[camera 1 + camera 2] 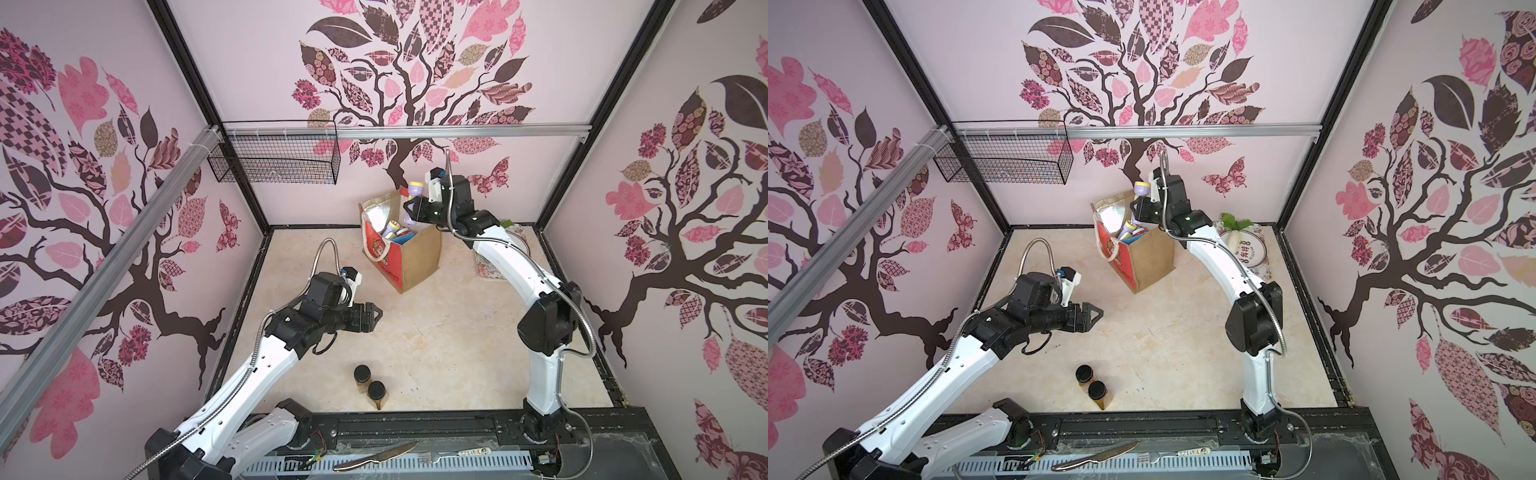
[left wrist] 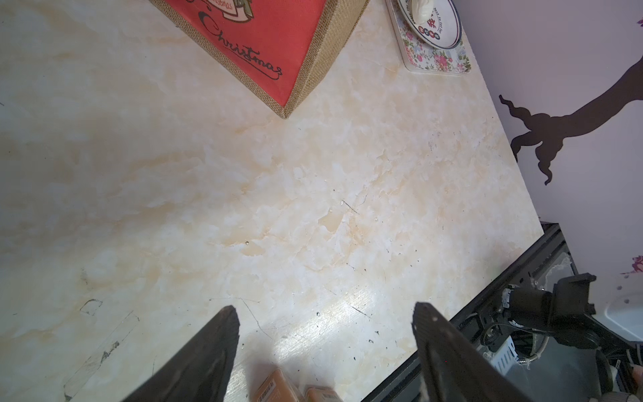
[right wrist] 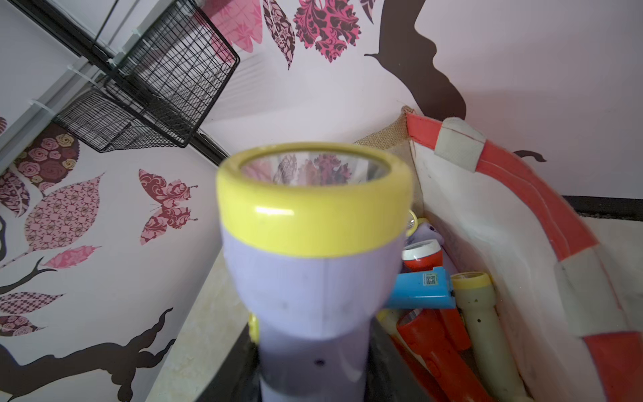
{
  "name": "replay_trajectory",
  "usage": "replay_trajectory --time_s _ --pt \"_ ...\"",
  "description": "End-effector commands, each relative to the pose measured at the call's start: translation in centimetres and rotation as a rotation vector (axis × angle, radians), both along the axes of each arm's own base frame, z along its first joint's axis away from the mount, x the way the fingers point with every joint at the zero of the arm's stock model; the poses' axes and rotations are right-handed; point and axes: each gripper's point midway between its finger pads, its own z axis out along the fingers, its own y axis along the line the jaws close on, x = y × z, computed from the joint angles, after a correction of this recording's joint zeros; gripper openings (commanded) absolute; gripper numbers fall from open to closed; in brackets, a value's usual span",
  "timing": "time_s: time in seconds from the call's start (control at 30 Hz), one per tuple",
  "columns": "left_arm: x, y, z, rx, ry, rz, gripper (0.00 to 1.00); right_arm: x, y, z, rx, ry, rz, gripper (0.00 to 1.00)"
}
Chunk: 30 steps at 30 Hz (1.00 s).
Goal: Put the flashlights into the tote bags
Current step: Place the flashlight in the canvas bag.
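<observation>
Currently, right gripper (image 1: pixel 410 210) pinching lilac flashlight (image 1: pixel 415 190) above tote bag (image 1: pixel 419 257), left gripper (image 2: pixel 325 311) spread wide, empty.

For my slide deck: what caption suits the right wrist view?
Right gripper holds a lilac, yellow-ringed flashlight at the tote bag's rim; other flashlights lie inside.

Both top views look down from high on the table (image 1: pixel 436 332); wrist cameras see the tote bag (image 2: pixel 264 45) close.
</observation>
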Motion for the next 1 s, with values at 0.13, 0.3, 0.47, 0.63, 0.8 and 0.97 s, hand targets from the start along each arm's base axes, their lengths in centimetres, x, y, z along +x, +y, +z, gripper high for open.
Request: replay_trajectory --time_s 0.13,0.3,0.47,0.63,0.8,0.97 --pt "0.6 0.0 2.3 -0.004 -0.071 -0.006 0.82 3.4 1.4 -2.9 -0.019 0.029 -0.033 0.0" --pt "0.6 0.0 2.5 -0.006 -0.076 -0.008 0.82 4.7 1.6 -5.3 -0.049 0.042 -0.05 0.0" --pt "0.6 -0.2 2.4 -0.016 -0.071 -0.006 0.82 5.5 1.7 -7.3 -0.078 0.066 -0.059 0.0" --pt "0.5 -0.1 2.3 -0.022 -0.072 -0.003 0.82 5.6 1.7 -7.8 -0.094 0.072 -0.063 0.06" --pt "0.4 0.0 2.4 -0.023 -0.076 -0.003 0.82 5.6 1.6 -7.7 -0.1 0.069 -0.061 0.19" --pt "0.4 0.0 2.5 -0.024 -0.079 -0.004 0.82 5.6 1.4 -7.4 -0.109 0.062 -0.069 0.25"
